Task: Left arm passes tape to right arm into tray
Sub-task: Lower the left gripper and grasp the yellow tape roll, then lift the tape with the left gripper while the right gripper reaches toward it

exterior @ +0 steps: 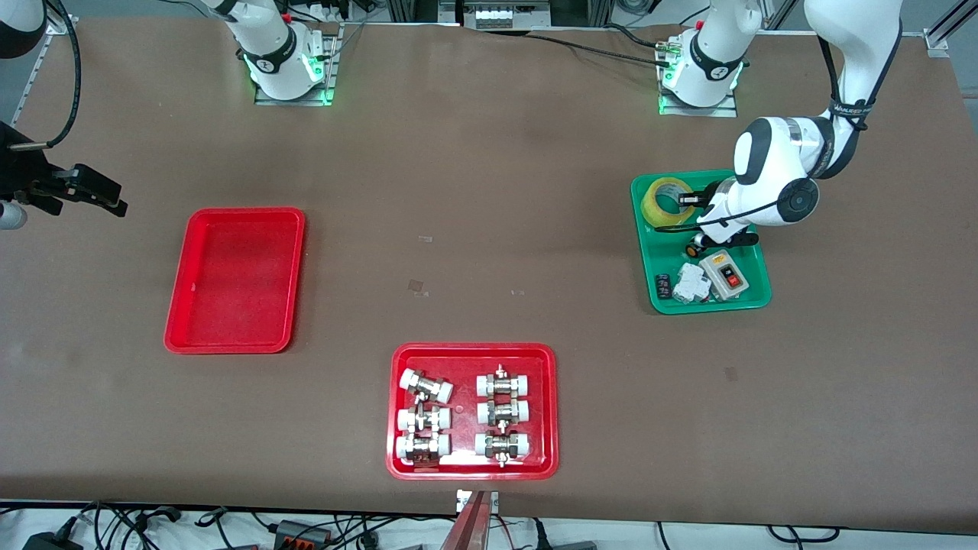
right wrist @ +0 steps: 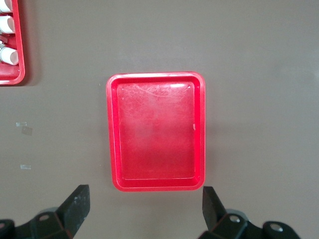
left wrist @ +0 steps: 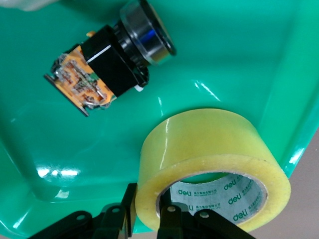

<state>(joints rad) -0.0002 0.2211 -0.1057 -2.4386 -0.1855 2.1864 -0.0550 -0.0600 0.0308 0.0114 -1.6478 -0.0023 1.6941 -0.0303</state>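
The tape (exterior: 663, 202), a yellowish translucent roll with a pale printed core, lies in the green tray (exterior: 665, 248) at the left arm's end of the table. My left gripper (exterior: 691, 200) is down in that tray, shut on the tape's wall (left wrist: 199, 144). One finger (left wrist: 169, 219) sits inside the core and the other presses the outside. The plain red tray (exterior: 237, 279) lies toward the right arm's end. My right gripper (exterior: 88, 191) waits in the air past that tray's end, open, with the tray (right wrist: 154, 134) showing ahead of its fingertips (right wrist: 77, 204).
A black-and-orange button (left wrist: 107, 64) lies in the green tray beside the tape, along with a grey switch box (exterior: 726, 275) and a white breaker (exterior: 691, 283). A second red tray (exterior: 552, 412) with white-capped metal fittings sits near the front camera.
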